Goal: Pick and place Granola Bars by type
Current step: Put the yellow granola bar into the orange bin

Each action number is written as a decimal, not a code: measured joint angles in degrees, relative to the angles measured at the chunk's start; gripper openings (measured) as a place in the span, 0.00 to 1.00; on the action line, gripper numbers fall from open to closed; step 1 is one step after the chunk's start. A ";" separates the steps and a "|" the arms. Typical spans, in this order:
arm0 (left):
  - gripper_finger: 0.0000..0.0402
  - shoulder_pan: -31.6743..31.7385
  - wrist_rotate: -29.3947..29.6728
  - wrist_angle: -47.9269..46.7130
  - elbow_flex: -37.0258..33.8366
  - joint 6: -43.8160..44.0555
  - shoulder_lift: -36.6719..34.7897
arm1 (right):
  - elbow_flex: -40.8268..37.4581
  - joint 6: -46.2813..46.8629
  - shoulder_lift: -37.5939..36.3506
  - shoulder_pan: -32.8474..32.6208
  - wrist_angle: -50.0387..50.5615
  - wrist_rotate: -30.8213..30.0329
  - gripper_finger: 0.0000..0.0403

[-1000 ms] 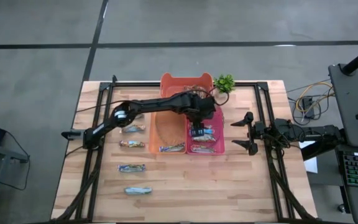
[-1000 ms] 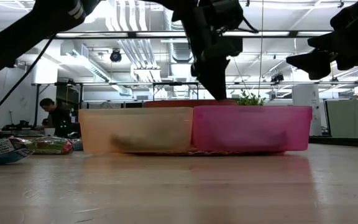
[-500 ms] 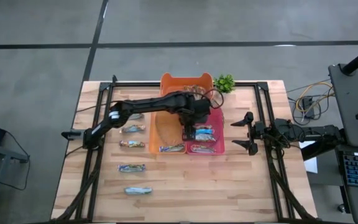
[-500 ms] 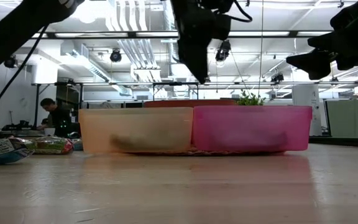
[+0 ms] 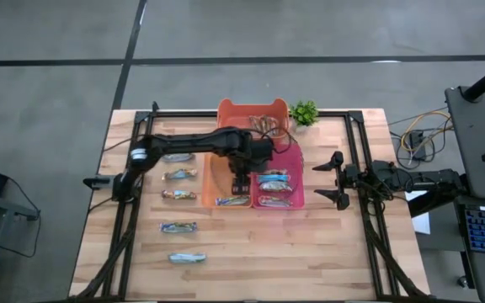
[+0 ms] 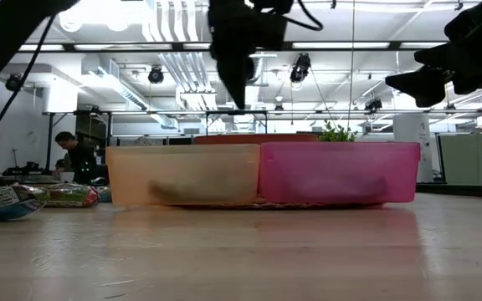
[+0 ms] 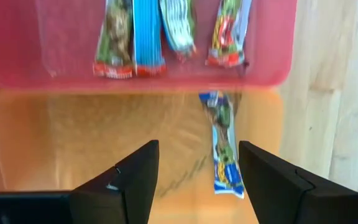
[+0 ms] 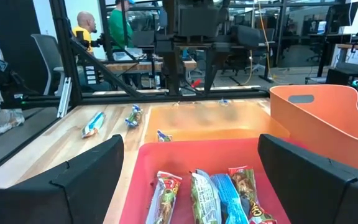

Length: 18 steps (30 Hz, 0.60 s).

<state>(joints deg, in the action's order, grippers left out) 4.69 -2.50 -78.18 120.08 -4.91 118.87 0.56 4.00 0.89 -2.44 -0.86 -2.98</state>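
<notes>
L gripper [image 5: 241, 175] hovers over the pale orange bin [image 5: 217, 181], fingers [image 7: 129, 180] parted partway, nothing btwn them. Just below and ahead of it: one blue-wrapped granola bar [image 7: 224, 149] flat on that bin's floor, by the wall shared w/ the pink bin [image 7: 17, 62]. Past that wall, four bars [image 7: 166, 31] side by side in the pink bin. Further out to the gripper's side, loose bars [image 5: 179, 194] on the wooden table [image 5: 251, 252] wait sorting. R gripper [image 5: 337, 179] idles well apart, beyond the pink bin, jaws wide, empty. Bars look light, thin, crinkly and slippery; prob. best pinched across the narrow width at mid-length, not by the flimsy end seals.
</notes>
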 joint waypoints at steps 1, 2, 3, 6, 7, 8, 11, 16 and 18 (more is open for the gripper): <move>0.50 0.00 0.00 1.22 -2.96 0.00 -1.68 | 0.00 -0.09 0.02 -0.02 0.00 0.00 0.89; 0.50 -0.02 0.00 2.65 -6.11 0.00 -3.28 | 0.00 -0.08 0.02 0.00 0.00 -0.01 0.89; 0.50 -0.11 0.00 4.49 -9.32 0.07 -5.19 | 0.00 -0.03 -0.01 0.00 -0.02 0.00 0.89; 0.50 -0.68 0.02 8.74 -18.47 0.51 -10.82 | 0.00 -0.08 -0.02 0.00 -0.03 -0.03 0.89; 0.50 -0.85 0.02 9.70 -21.05 0.62 -12.55 | 0.00 -0.09 -0.04 -0.02 -0.02 0.01 0.89; 0.50 -1.03 0.18 10.49 -23.34 0.69 -14.44 | 0.00 -0.05 -0.01 -0.01 0.02 0.00 0.89; 0.50 -1.27 1.96 10.76 -28.88 0.76 -19.38 | 0.00 -0.08 0.02 -0.02 0.00 0.00 0.89; 0.50 -1.19 3.55 11.36 -35.58 0.85 -25.87 | 0.00 -0.07 0.02 0.00 0.00 0.00 0.89; 0.50 -1.20 4.10 11.49 -38.28 0.86 -28.43 | 0.00 0.03 0.02 -0.01 0.00 0.00 0.89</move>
<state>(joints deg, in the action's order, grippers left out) 3.49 1.59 -66.69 81.80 -4.05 90.44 0.56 4.03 0.91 -2.45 -0.86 -2.98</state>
